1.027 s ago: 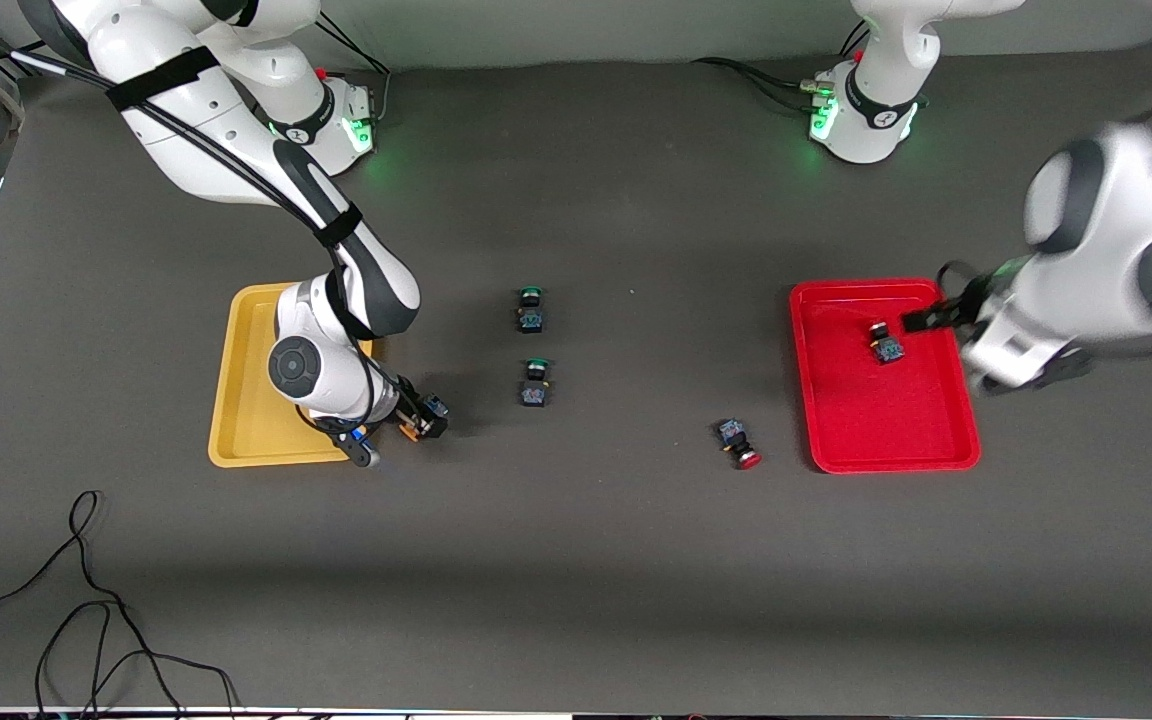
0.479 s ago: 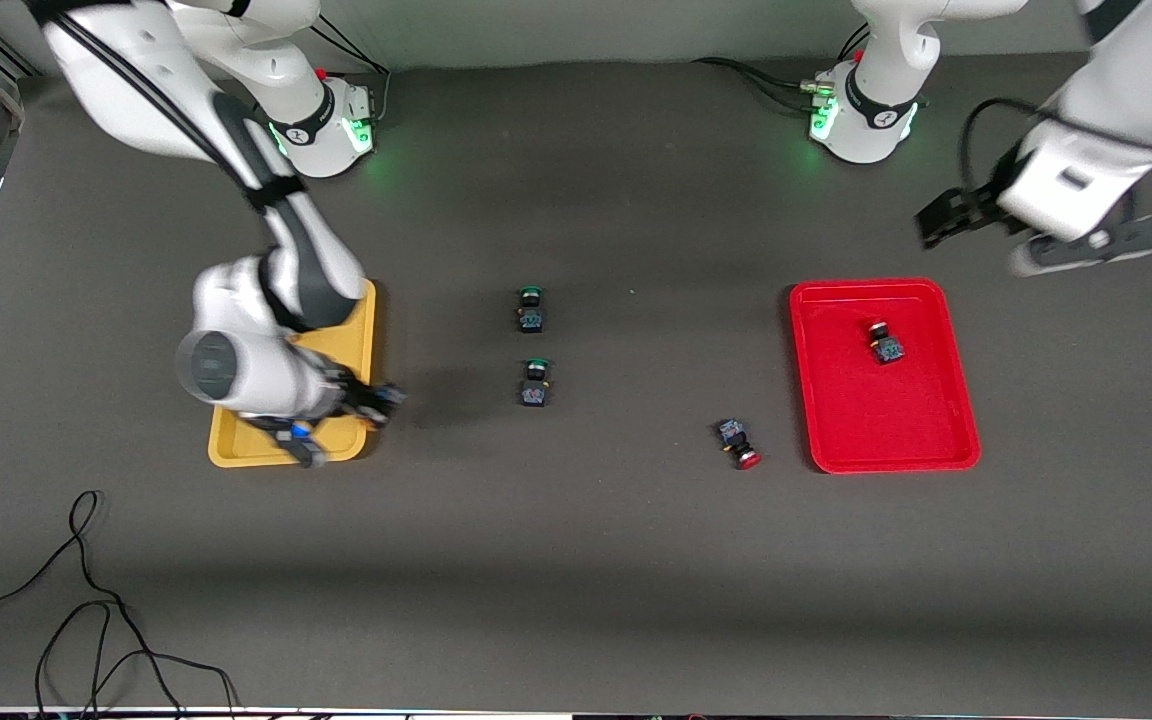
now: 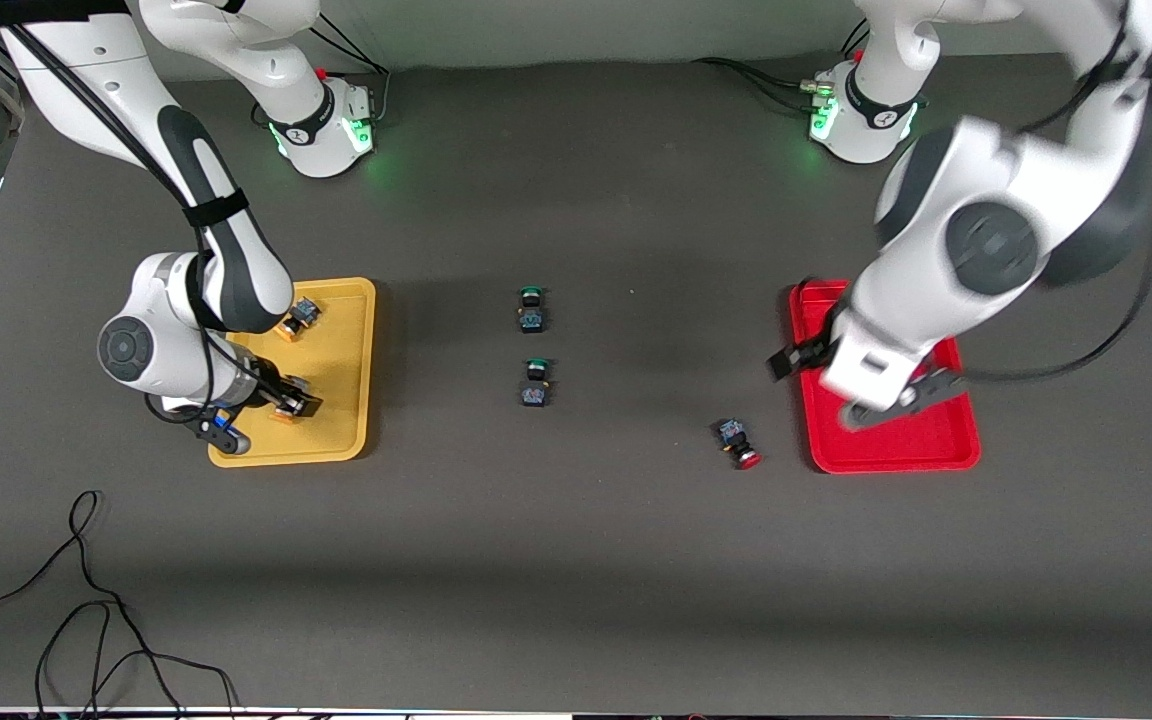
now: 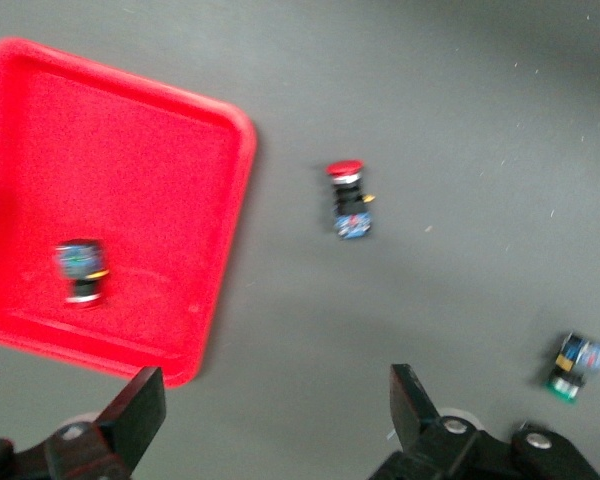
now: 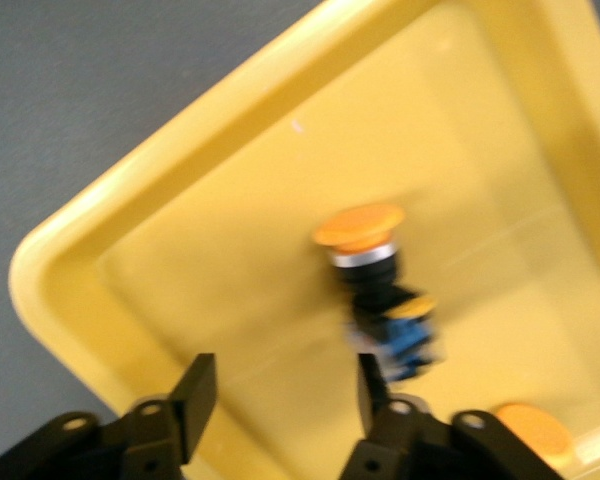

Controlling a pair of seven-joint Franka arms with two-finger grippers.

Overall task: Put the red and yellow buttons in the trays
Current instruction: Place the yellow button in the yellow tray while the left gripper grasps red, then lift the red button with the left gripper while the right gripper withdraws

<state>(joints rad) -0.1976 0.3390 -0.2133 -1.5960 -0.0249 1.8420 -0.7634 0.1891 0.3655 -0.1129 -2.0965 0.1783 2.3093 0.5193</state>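
My right gripper (image 3: 293, 399) is open and empty low over the yellow tray (image 3: 346, 425). In the right wrist view my right gripper (image 5: 280, 385) has a yellow button (image 5: 376, 285) lying in the yellow tray (image 5: 180, 250) just past its fingertips. A second yellow button (image 3: 298, 317) lies in that tray nearer the robots. My left gripper (image 3: 786, 364) is open and empty over the red tray's (image 3: 896, 452) edge. In the left wrist view, past my left gripper (image 4: 275, 392), one red button (image 4: 80, 272) lies in the red tray (image 4: 130, 140). Another red button (image 3: 739, 443) lies on the table beside that tray, also in the left wrist view (image 4: 348, 198).
Two green-capped buttons (image 3: 531, 310) (image 3: 534, 384) lie mid-table between the trays; one shows in the left wrist view (image 4: 572, 365). A loose black cable (image 3: 86, 600) lies near the table's front edge at the right arm's end.
My right gripper carried the yellow button from the table beside the yellow tray to over the tray and let it go. My left arm swung up and came back over the red tray's edge.
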